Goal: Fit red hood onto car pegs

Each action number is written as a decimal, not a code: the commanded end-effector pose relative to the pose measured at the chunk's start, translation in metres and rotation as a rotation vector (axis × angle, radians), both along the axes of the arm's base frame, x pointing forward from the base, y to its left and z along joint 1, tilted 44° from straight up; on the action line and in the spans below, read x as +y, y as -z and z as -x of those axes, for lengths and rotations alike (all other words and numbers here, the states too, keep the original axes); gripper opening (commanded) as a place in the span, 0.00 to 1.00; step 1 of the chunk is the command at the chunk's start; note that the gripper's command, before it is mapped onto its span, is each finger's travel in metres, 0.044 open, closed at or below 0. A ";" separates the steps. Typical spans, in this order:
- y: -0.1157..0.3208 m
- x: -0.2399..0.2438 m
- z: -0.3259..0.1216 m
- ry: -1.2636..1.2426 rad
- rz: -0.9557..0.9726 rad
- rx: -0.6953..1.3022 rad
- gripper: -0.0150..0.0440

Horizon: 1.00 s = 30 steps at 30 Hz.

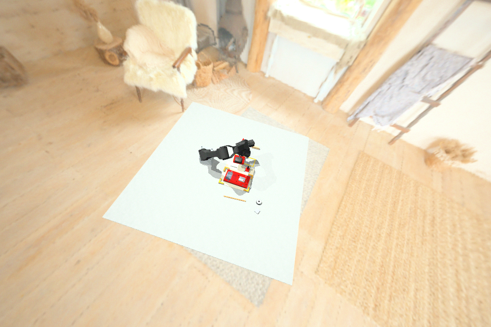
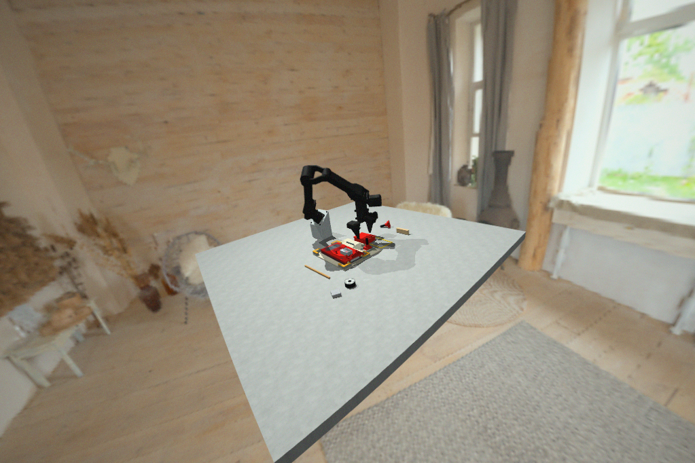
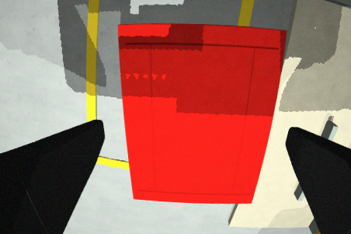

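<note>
The red hood (image 2: 365,238) (image 3: 198,152) lies roof up, beside the car and partly over a yellow outline (image 3: 92,106). My gripper (image 2: 363,234) (image 3: 196,133) is open above it, with one fingertip out past each long side in the wrist view and nothing held. The red chassis (image 1: 234,182) (image 2: 331,253) sits in the cream jig with yellow corners (image 1: 247,190). The grey engine block (image 1: 241,179) (image 2: 346,250) is on its deck. The pegs are too small to make out. The hood's corner holes are not visible.
A small red part with a black knob (image 1: 247,169) (image 2: 367,245) stands beside the hood. A cream plate (image 3: 272,187) lies along the hood's right side. A wooden stick (image 1: 234,198) (image 2: 316,271), a black-and-white wheel (image 1: 258,201) (image 2: 350,283) and a wooden block (image 2: 402,231) lie further off.
</note>
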<state>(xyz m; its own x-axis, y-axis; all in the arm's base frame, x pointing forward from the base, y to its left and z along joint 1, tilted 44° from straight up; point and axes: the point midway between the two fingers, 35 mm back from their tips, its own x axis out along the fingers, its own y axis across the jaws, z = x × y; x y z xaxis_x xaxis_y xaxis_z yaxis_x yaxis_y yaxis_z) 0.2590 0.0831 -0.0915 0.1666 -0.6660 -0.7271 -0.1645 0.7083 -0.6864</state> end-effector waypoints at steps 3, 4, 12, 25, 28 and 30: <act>0.002 -0.002 -0.001 -0.004 0.004 0.001 1.00; 0.002 -0.003 -0.001 -0.004 0.004 0.001 1.00; 0.005 -0.005 -0.001 -0.004 0.005 0.001 1.00; 0.010 -0.010 -0.002 -0.004 0.005 0.001 1.00; 0.011 -0.011 -0.002 -0.004 0.005 0.001 1.00; 0.011 -0.012 -0.003 -0.004 0.005 0.001 1.00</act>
<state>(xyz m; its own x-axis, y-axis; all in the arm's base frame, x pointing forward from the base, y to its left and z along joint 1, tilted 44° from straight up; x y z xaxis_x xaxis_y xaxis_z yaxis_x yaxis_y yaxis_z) 0.2614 0.0730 -0.1020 0.1668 -0.6665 -0.7266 -0.1644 0.7078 -0.6870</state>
